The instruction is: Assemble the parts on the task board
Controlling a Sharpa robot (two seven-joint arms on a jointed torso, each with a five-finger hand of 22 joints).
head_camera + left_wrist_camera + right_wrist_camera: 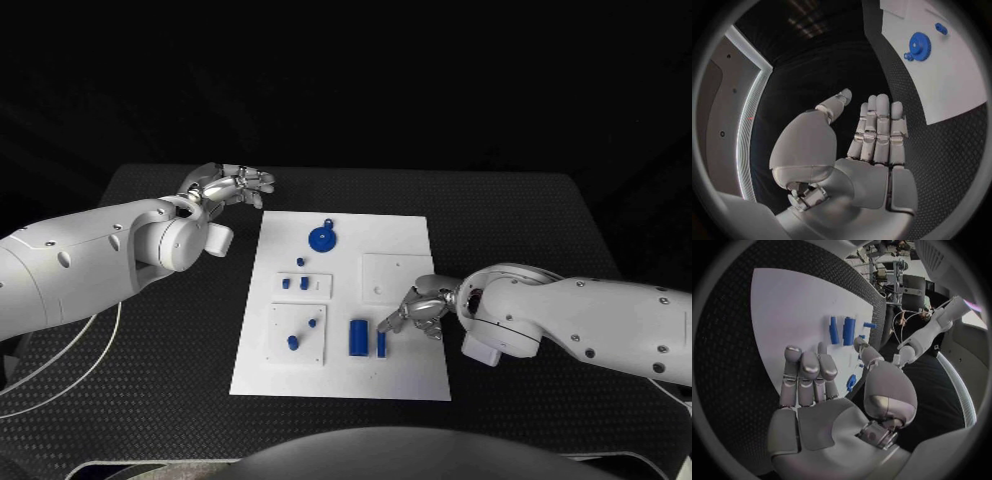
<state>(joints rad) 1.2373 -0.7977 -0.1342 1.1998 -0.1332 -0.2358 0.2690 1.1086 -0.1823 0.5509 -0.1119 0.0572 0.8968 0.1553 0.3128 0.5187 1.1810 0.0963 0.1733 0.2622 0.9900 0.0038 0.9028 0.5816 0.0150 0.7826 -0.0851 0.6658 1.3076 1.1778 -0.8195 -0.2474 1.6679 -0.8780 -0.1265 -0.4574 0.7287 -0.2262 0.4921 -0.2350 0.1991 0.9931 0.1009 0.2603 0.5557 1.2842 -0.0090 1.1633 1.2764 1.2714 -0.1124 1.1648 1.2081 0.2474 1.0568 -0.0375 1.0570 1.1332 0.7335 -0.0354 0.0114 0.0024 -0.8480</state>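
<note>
The head view is showing the whole board [389, 240], a flat white rectangular plate lying in the middle of the table [548, 200], which is wearing a black, finely dimpled mat. The right wrist view is showing that mat's grain up close, along with the board's near corner and the underside of the right hand [817, 390]. The left wrist view is catching the board's far corner and the teeth on the gear [918, 45], which are not readable from the head.

The parts are blue and hard-looking. One round gear [323, 238] with a small tab is lying near the board's far edge. Two long bars are lying side by side near the board's near edge: a thick bar [359, 337] and a thin bar [382, 343]. Several small pegs [302, 262] are sitting in or near two raised white square frames on the board's left half; they are too small to count surely.

The left hand [231, 185] is hovering over the mat beyond the board's far left corner, its silver fingers [879, 125] straight and lying close together, thumb apart, holding nothing. The right hand [418, 312] is hanging just beside the thin bar, fingers [807, 370] loosely extended, empty, with the bars just past its fingertips.
</note>
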